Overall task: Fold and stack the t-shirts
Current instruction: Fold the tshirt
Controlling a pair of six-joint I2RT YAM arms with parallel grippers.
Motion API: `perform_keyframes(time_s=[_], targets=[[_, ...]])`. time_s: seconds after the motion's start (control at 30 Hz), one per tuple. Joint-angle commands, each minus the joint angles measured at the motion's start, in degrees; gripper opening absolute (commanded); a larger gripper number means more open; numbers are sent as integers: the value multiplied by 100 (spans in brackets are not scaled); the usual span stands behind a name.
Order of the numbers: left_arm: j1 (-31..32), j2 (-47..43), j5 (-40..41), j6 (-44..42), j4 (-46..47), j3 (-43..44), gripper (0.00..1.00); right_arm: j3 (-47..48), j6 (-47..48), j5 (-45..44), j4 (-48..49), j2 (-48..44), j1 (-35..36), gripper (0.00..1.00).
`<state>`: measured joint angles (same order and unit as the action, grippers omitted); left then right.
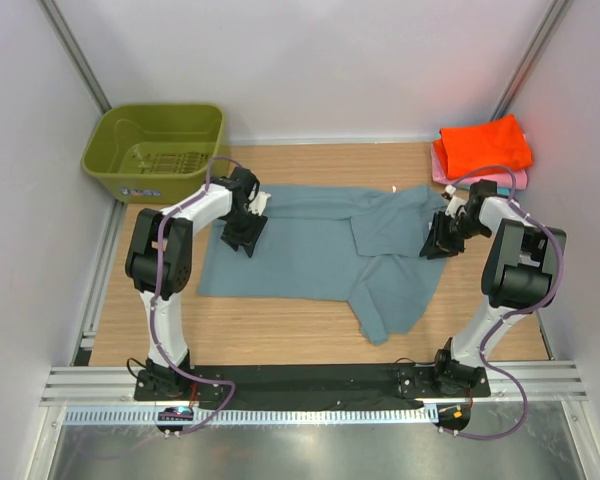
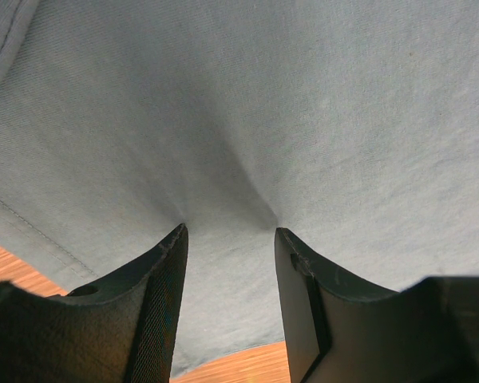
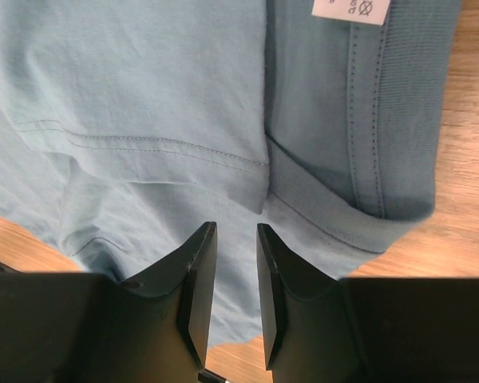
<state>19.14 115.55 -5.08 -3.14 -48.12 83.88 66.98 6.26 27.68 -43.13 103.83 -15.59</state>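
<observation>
The blue-grey t-shirt [image 1: 320, 250] lies spread flat across the middle of the wooden table [image 1: 280, 340]. Its right part is folded over itself, and one flap reaches toward the lower centre of the top view.

The left gripper [image 1: 245, 235] sits on the shirt's left part, left of centre in the frame. In its wrist view the fingers [image 2: 164, 271] stand about half apart. Their tips press into the cloth, which puckers into soft creases around them and runs flat through the gap. Nothing is lifted or clamped there.

The right gripper [image 1: 442, 238] rests at the shirt's right edge, right of centre. Its own camera shows the fingers [image 3: 198, 271] parted only by a narrow slot, set over the fabric just below a stitched hem and beside the ribbed collar [image 3: 367, 120]. A white label [image 3: 351, 9] shows at the upper right. Whether a fold is nipped between those tips cannot be told.

A folded orange t-shirt [image 1: 483, 145] lies on a pink one [image 1: 448, 176] at the upper right of the table, just beside the blue-grey shirt's body. An olive-green basket [image 1: 155, 150] stands at the upper left.
</observation>
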Motion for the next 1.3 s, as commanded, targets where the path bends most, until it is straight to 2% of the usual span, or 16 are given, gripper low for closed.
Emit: perform_keyframes(time_s=[0.0,0.3,0.5,0.73,0.77,0.9,1.03,1.17,1.27], targets=[[11,3,34,24,-22,164,49,219,94,-114,156,67,-14,33],[20,47,42,15,-40,199,49,236,121,-202,393,313,-14,33],[11,73,69,6,-31,182,49,351,182,-105,411,392,-14,20],[55,91,78,15,-22,217,49,210,174,-70,534,322,-14,20],[46,100,86,6,-22,217,49,210,139,-70,525,305,-14,24],[73,108,69,15,-13,217,49,193,112,-70,587,269,-14,24],[81,108,69,24,-5,217,49,201,121,-44,578,287,-14,20],[90,91,95,15,-5,199,49,201,156,-8,587,278,-14,6],[108,82,95,15,4,182,49,254,165,0,464,190,-14,1]])
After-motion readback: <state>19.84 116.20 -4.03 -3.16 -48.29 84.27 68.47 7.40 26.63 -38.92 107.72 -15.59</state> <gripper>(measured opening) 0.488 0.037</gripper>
